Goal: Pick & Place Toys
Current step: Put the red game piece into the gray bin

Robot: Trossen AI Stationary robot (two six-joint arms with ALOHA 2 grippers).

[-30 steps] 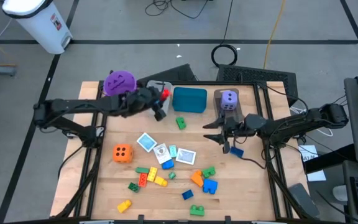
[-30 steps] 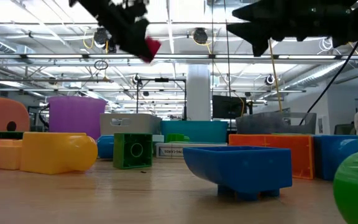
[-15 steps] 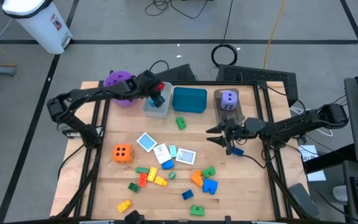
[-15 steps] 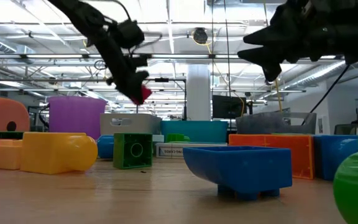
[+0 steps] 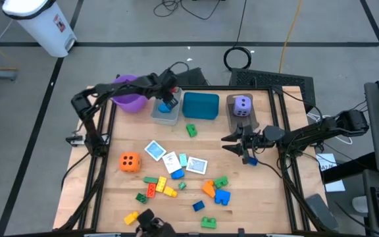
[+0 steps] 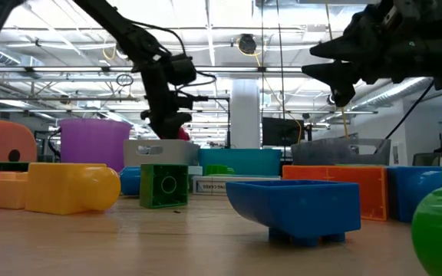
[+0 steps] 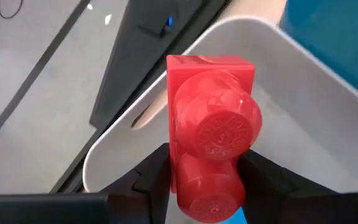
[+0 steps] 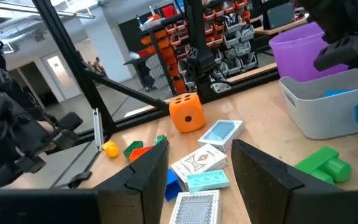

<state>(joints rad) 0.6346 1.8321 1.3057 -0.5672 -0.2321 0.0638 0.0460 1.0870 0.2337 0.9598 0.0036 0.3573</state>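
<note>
Both arms are up; the left gripper point(image 7: 207, 180) pinches a red brick point(image 7: 211, 163) over the grey bin point(image 5: 165, 113); the right gripper point(image 5: 240, 146) hangs empty, fingers parted.

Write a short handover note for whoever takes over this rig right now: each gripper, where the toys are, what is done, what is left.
Left gripper: jaws shut on a red brick, over the grey bin.
Right gripper: jaws open, empty, above the table's right side.
Done: purple die sits in the brown bin; something blue lies in the grey bin.
Left: release the red brick; then the orange die, the cards, the green brick near the teal bin, and the bricks scattered along the front.
</note>
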